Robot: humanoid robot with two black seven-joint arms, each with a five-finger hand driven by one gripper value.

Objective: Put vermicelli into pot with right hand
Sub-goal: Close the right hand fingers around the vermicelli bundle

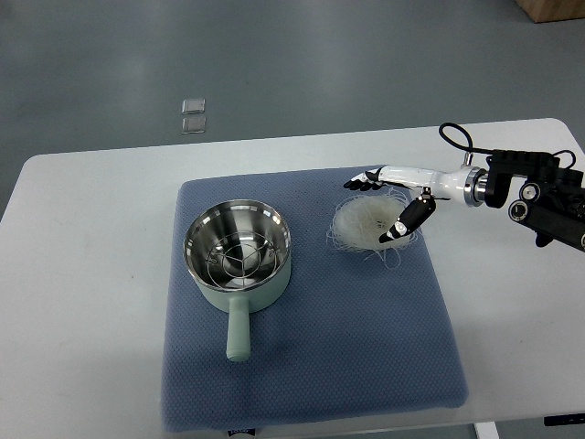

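A pale green pot (239,256) with a shiny steel inside and a wire rack in it stands on the blue mat, its handle pointing toward the near edge. A white nest of vermicelli (366,225) lies on the mat to the pot's right. My right hand (382,206) comes in from the right edge and hovers over the vermicelli. Its fingers (362,182) reach past the nest's far side and its thumb (408,222) is at the nest's right side. The hand is spread and holds nothing. The left arm does not show.
The blue mat (311,366) covers the middle of a white table (82,274). Two small clear squares (193,115) lie on the grey floor beyond the table's far edge. A brown box corner (553,9) shows at the top right.
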